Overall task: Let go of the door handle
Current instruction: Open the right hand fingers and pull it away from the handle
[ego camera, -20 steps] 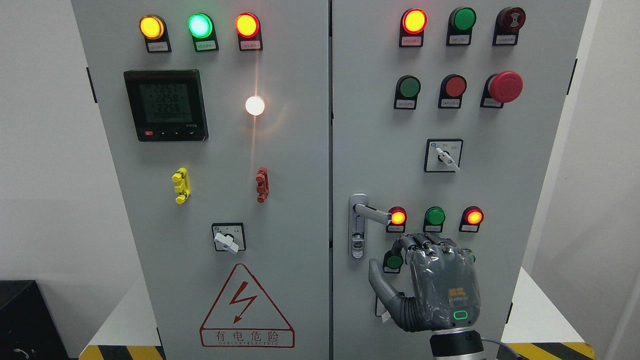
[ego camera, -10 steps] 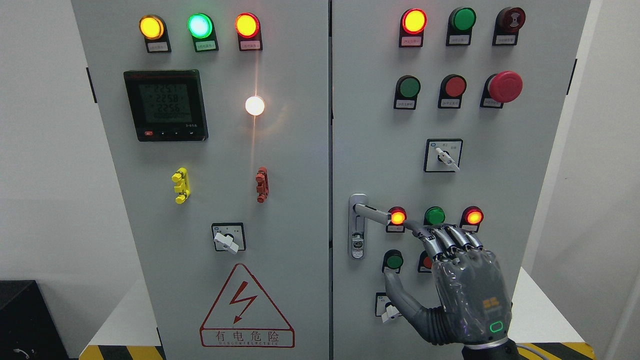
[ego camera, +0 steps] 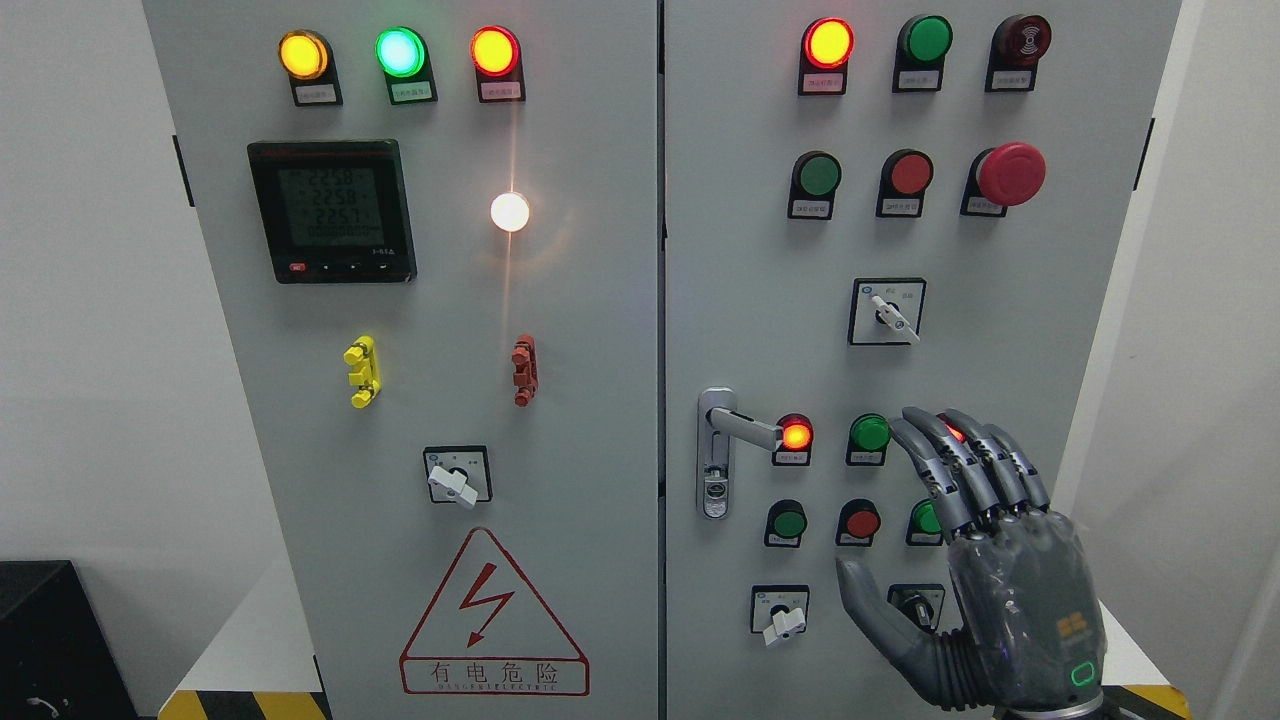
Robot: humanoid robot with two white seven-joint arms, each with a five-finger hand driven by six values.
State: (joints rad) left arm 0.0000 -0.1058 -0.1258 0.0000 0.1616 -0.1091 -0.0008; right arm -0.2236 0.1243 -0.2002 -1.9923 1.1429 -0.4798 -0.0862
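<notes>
Fingers of the grey robotic right hand (ego camera: 985, 590) are spread wide and hold nothing, raised before the right door of the pale grey electrical cabinet (ego camera: 600, 300). Well clear to its left, the silver metal lever door handle (ego camera: 735, 427) juts rightward from its lock plate, its tip beside a lit red indicator lamp (ego camera: 796, 435).

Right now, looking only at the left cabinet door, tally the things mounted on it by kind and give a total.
Indicator lamps: 4
Digital meter: 1
Plastic clips: 2
Selector switch: 1
Warning sign: 1
Total: 9
</notes>
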